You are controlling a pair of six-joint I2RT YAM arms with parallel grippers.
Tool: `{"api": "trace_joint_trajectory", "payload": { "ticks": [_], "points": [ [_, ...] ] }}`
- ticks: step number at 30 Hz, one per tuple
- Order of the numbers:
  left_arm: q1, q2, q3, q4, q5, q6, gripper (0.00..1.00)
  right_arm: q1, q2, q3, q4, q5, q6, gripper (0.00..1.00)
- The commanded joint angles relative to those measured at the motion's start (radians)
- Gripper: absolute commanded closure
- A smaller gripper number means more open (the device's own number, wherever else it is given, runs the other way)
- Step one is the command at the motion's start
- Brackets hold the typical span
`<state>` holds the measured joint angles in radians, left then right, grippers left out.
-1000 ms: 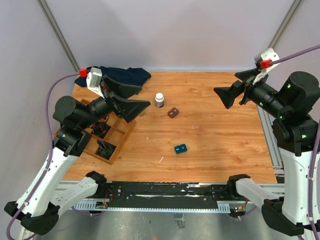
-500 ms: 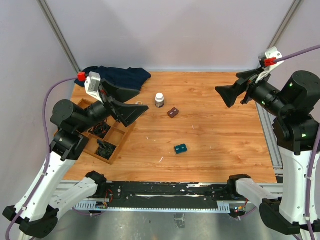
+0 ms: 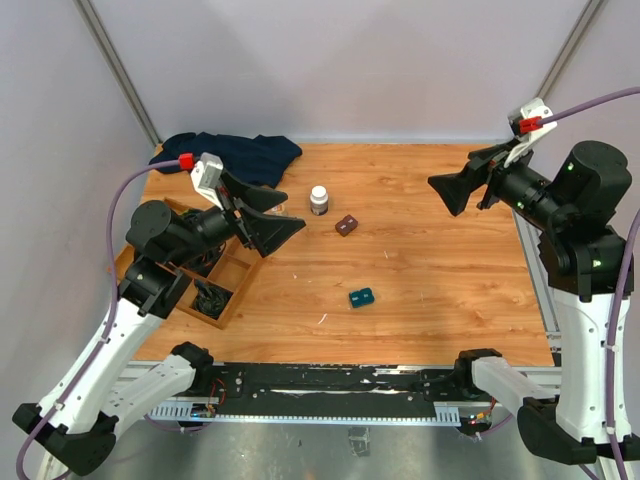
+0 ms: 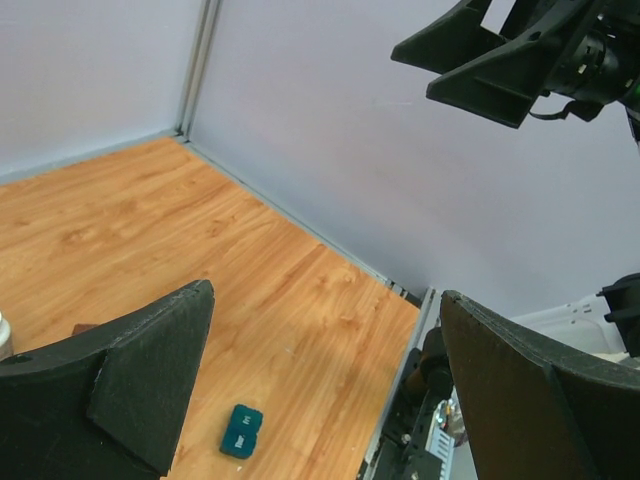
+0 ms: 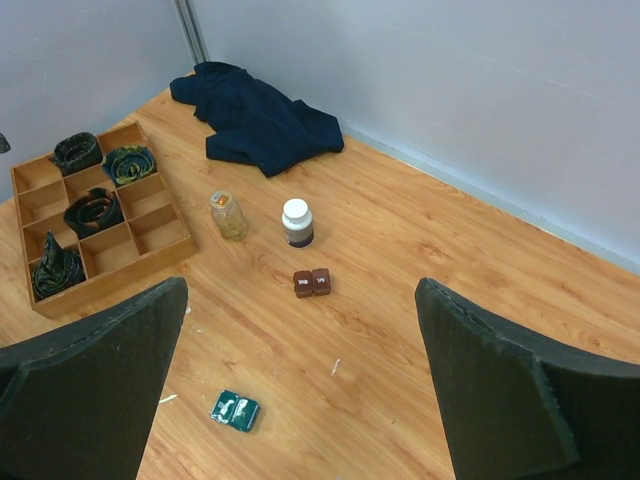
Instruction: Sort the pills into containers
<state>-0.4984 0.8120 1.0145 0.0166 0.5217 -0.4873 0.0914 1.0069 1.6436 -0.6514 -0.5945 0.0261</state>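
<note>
The jaws of the left gripper point(image 4: 327, 295) are spread wide and nothing is held between them. In the left wrist view the small teal case point(image 4: 241, 431) is seen through the gap, lying flat on the wooden table point(image 3: 430, 260), well apart from both fingers and nearer to the finger on the left side of that view.

The jaws of the right gripper point(image 5: 302, 288) are also opened wide and are empty; this gripper is held high above the table. In its wrist view a brown case point(image 5: 311, 282) is seen in the middle of the gap, and the teal case lies below it in the view, toward the finger on the left side. Beyond the brown case a white-capped bottle point(image 5: 297, 222) is standing upright, with a small glass jar point(image 5: 228, 215) just beside it. Farther out a dark blue cloth point(image 5: 260, 115) is crumpled near the wall. A wooden compartment tray point(image 5: 90, 215) is placed off to the side, and dark rolled things are kept in some of its compartments
</note>
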Motion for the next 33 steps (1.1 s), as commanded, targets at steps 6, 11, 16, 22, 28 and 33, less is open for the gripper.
{"api": "trace_joint_trajectory", "payload": {
  "ticks": [6, 11, 16, 22, 28, 33],
  "points": [
    [0.006, -0.028, -0.069, 0.092, 0.024, -0.018, 0.01, -0.024, -0.032, -0.047, 0.048, -0.004, 0.008, 0.02],
    [0.006, -0.026, -0.078, 0.094, 0.026, -0.017, 0.01, -0.027, -0.035, -0.060, 0.051, 0.004, 0.002, 0.02],
    [0.006, -0.026, -0.082, 0.104, 0.032, -0.020, 0.01, -0.028, -0.030, -0.069, 0.056, 0.005, 0.003, 0.02],
    [0.006, -0.014, -0.078, 0.109, 0.050, -0.016, 0.01, -0.040, -0.037, -0.081, 0.067, 0.017, 0.009, 0.02],
    [0.006, 0.003, -0.091, 0.146, 0.074, -0.016, 0.01, -0.044, -0.041, -0.091, 0.070, 0.016, 0.006, 0.02],
    [0.006, 0.001, -0.129, 0.197, 0.085, -0.015, 0.01, -0.044, -0.047, -0.120, 0.084, -0.008, 0.005, 0.02]
  ]
}}
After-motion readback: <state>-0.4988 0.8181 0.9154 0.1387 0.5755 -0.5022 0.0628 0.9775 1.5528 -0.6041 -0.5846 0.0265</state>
